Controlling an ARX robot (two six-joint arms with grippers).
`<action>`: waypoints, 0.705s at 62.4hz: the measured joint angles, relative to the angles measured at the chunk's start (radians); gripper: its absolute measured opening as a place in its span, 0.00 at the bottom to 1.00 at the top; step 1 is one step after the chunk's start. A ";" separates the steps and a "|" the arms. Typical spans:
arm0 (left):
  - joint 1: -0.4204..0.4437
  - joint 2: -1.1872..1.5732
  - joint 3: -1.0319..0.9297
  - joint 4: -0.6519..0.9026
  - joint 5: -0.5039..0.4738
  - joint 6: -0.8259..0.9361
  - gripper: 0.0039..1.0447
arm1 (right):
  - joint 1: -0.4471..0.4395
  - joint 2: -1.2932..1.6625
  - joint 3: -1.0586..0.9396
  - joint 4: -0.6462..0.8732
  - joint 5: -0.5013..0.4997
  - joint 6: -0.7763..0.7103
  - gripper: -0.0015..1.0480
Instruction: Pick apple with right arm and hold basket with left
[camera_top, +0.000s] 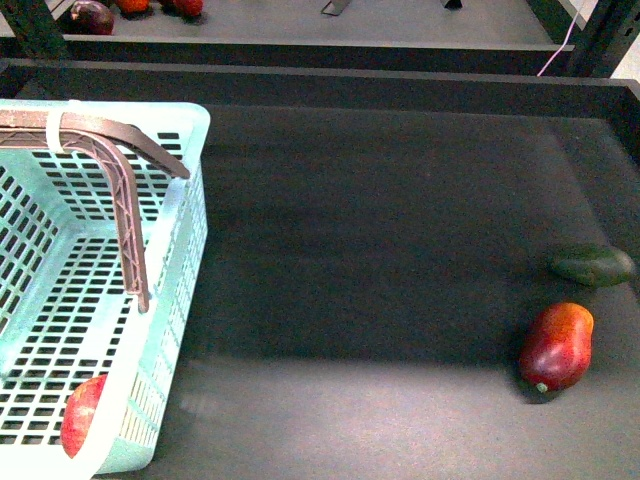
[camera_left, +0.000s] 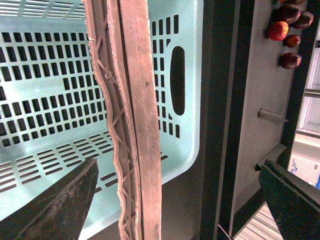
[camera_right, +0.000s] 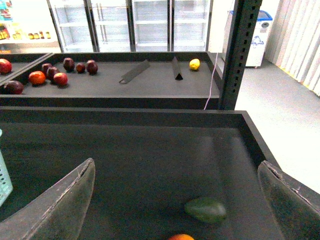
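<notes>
The left hand (camera_left: 175, 200) has its 2 fingers (camera_left: 55, 205) spread wide apart, with the brownish ribbed handle (camera_left: 135, 125) of the basket (camera_left: 187, 145) running between them; neither finger visibly touches it. The right hand (camera_right: 175, 200) is likewise spread apart and holds nothing, hovering over the dark worktop (camera_right: 150, 160) above the dark green fruit (camera_right: 206, 210).

In the front view neither arm shows. The basket (camera_top: 185, 200) sits at the left of the worktop (camera_top: 380, 220), its handle (camera_top: 125, 190) lying across the rim. The apple (camera_top: 80, 415) rests inside the basket, in the near corner against the wall. Well apart, at the right, lie the green fruit (camera_top: 592, 265) and, just nearer, a red-orange fruit (camera_top: 557, 345). More fruit (camera_right: 50, 75) lies on the shelf behind.
</notes>
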 joint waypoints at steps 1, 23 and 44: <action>-0.003 -0.014 0.002 -0.017 -0.005 0.002 0.94 | 0.000 0.000 0.000 0.000 0.000 0.000 0.92; -0.002 -0.095 -0.163 0.462 0.108 0.451 0.77 | 0.000 0.000 0.000 0.000 0.000 0.000 0.92; 0.023 -0.306 -0.547 0.976 0.122 1.425 0.15 | 0.000 0.000 0.000 0.000 0.000 0.000 0.92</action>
